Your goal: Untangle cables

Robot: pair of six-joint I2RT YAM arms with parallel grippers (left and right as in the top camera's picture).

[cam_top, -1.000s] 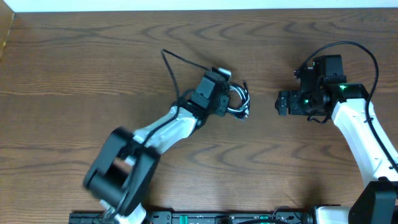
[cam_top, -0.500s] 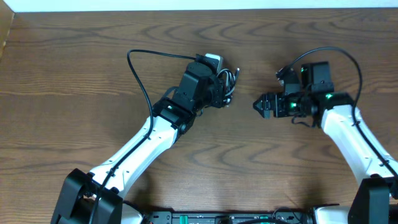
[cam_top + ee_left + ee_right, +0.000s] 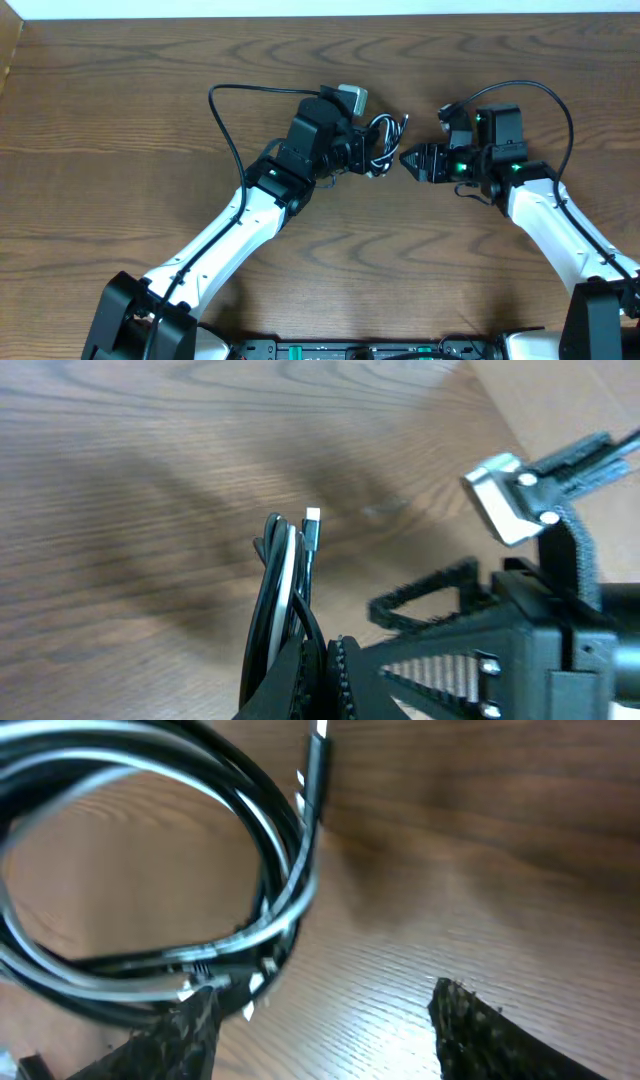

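Note:
The cables (image 3: 388, 140) are a small coil of thin black and white cords, held up on edge by my left gripper (image 3: 362, 152), which is shut on them. In the left wrist view the coil (image 3: 280, 580) rises from the closed jaws of the left gripper (image 3: 325, 660), a small plug end (image 3: 313, 520) on top. My right gripper (image 3: 407, 160) points left at the coil, a finger-width away. In the right wrist view the right gripper (image 3: 325, 995) is open; the coil (image 3: 290, 880) hangs just ahead of its left finger (image 3: 190, 1030), with bare table between the fingers.
The brown wooden table (image 3: 120, 120) spreads all round. A thicker black arm cable (image 3: 225, 120) loops out to the left of the left arm, and another (image 3: 560, 100) arcs over the right arm. The table's far edge (image 3: 320, 14) runs along the top.
The right gripper has moved left up to the coil and its jaws have narrowed. The left gripper has kept hold of the coil, carrying it left, then slightly back right.

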